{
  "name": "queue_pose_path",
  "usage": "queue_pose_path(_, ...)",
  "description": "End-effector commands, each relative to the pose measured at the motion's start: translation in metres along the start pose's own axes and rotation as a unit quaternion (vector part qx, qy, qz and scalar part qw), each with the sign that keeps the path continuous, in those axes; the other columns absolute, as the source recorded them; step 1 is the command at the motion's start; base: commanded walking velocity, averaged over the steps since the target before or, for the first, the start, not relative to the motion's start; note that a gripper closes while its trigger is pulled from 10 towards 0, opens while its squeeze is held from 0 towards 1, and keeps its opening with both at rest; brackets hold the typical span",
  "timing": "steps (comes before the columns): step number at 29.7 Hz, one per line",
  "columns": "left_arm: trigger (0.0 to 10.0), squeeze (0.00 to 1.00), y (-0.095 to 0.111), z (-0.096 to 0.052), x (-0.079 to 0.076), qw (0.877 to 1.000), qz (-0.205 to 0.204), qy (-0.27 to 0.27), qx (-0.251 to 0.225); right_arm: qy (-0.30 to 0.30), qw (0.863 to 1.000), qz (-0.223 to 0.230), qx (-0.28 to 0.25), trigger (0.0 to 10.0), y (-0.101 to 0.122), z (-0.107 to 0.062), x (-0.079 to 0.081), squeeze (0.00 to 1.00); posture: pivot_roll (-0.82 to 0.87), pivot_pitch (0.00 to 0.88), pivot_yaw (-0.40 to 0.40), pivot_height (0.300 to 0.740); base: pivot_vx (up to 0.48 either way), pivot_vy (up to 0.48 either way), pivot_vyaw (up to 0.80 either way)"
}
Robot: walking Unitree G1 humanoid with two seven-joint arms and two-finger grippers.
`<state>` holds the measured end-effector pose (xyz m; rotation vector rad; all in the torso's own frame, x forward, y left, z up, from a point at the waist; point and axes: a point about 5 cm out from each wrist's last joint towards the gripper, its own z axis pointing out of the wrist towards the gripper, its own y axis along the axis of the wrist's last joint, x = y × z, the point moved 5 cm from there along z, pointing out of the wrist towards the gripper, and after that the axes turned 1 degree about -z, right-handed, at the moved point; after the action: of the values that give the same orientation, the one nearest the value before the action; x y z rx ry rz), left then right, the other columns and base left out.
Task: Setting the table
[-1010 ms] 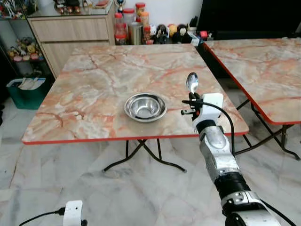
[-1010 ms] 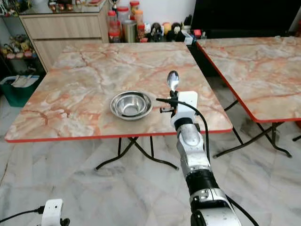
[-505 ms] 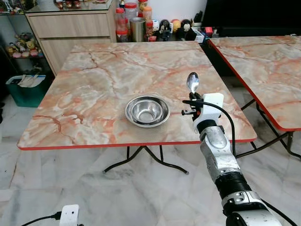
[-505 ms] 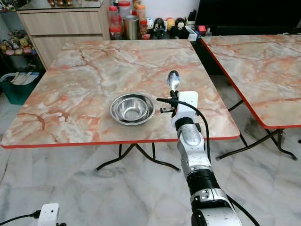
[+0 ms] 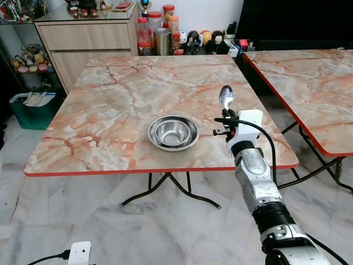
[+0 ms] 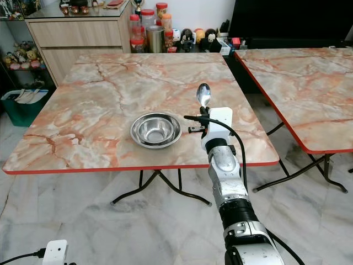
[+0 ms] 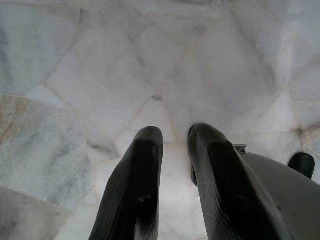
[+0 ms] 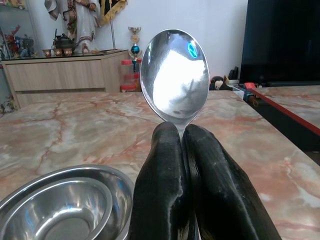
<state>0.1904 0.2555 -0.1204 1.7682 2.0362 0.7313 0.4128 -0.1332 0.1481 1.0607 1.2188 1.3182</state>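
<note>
A metal spoon (image 5: 225, 97) stands upright, bowl end up, with my right gripper (image 5: 226, 117) shut on its handle. It hangs over the near right part of the marble-patterned table (image 5: 110, 99), just right of a steel bowl (image 5: 172, 132). The right wrist view has the spoon (image 8: 174, 75) rising from the closed fingers (image 8: 165, 165) and the steel bowl (image 8: 60, 205) low beside them; the bowl looks like two nested together. My left gripper (image 7: 174, 135) hangs idle over the marble floor, its fingers a narrow gap apart and holding nothing.
A second table (image 5: 309, 83) with a red edge stands close on the right, a gap between the two. Behind the table are a wooden cabinet (image 5: 88, 36) and jars and figurines (image 5: 165, 33). A green bin (image 5: 30, 110) sits on the floor at the left.
The whole picture has shifted a little because the camera moved. The right gripper still holds the spoon upright in the same place beside the bowl.
</note>
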Motion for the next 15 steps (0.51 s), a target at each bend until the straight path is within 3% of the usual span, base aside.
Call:
queue_pose_path(1, 10.0, 0.0, -0.006, -0.001, 0.004, 1.0, -0.002, 0.007, 0.013, 0.001, 1.0, -0.003, 0.007, 10.0, -0.002, 0.001, 0.001, 0.0, -0.04, 0.0, 0.003, 0.74, 0.0, 0.0, 0.0)
queue_pose_path(15, 10.0, 0.0, -0.004, -0.002, 0.016, 1.0, 0.001, 0.013, 0.011, 0.001, 1.0, -0.005, 0.008, 10.0, -0.004, -0.002, 0.001, 0.0, 0.01, 0.0, 0.012, 0.74, 0.034, 0.0, 0.0)
